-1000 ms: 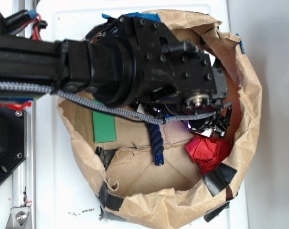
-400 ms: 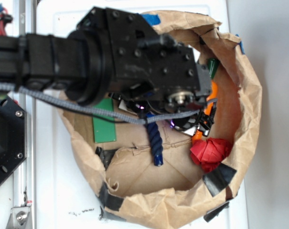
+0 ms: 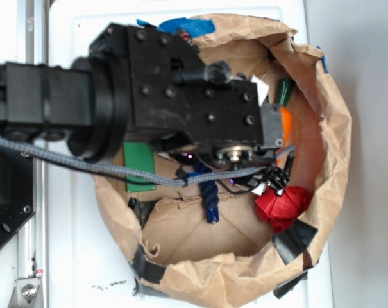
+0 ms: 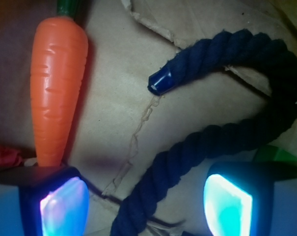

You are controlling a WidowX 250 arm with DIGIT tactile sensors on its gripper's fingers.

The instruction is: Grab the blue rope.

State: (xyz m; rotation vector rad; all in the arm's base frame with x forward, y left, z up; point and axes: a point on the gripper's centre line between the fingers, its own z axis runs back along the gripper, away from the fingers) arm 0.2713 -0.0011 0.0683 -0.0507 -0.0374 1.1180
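From my wrist camera, nearest the lens: the tool (image 4: 146,199) stands spread, its two lit pads at the lower corners with a wide gap between them, nothing gripped. The blue rope (image 4: 207,142) runs up through that gap, touching neither pad as far as I can tell. It is thick, dark navy, tightly twisted, bent back on itself like a hook; one end carries a glossy blue cap pointing toward the carrot (image 4: 57,83). Rope lies on the creased brown paper floor, well apart from the carrot, which lies at frame left with a green top.

Exterior view: the rope's lower stretch (image 3: 210,199) shows below the tool, ending in a second cap, inside the paper bag (image 3: 328,135). Red crumpled object (image 3: 283,205) sits beside it; a green card (image 3: 140,167) lies on the other side.
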